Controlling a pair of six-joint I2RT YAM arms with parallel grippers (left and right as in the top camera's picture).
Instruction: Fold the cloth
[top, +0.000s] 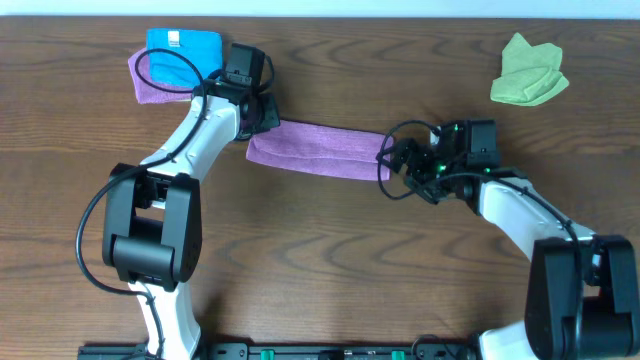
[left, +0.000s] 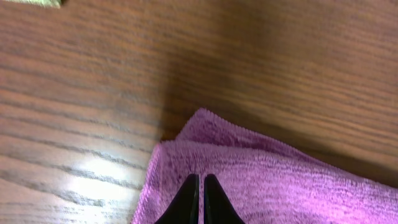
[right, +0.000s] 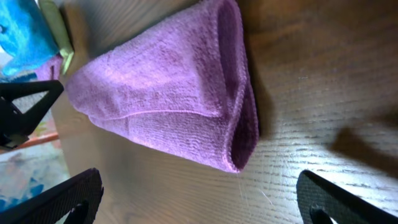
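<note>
The purple cloth (top: 315, 152) lies in the middle of the wooden table, folded into a long narrow strip. My left gripper (top: 262, 118) is at the strip's left end. In the left wrist view its fingers (left: 200, 180) are shut, tips together over the cloth (left: 280, 180) near its folded corner, with no cloth visible between them. My right gripper (top: 392, 165) is at the strip's right end. In the right wrist view its fingers (right: 199, 186) are wide open just short of the cloth's folded end (right: 168, 93), not touching it.
A crumpled green cloth (top: 530, 72) lies at the back right. A folded blue cloth (top: 185, 50) sits on another purple cloth (top: 145, 85) at the back left, just behind the left arm.
</note>
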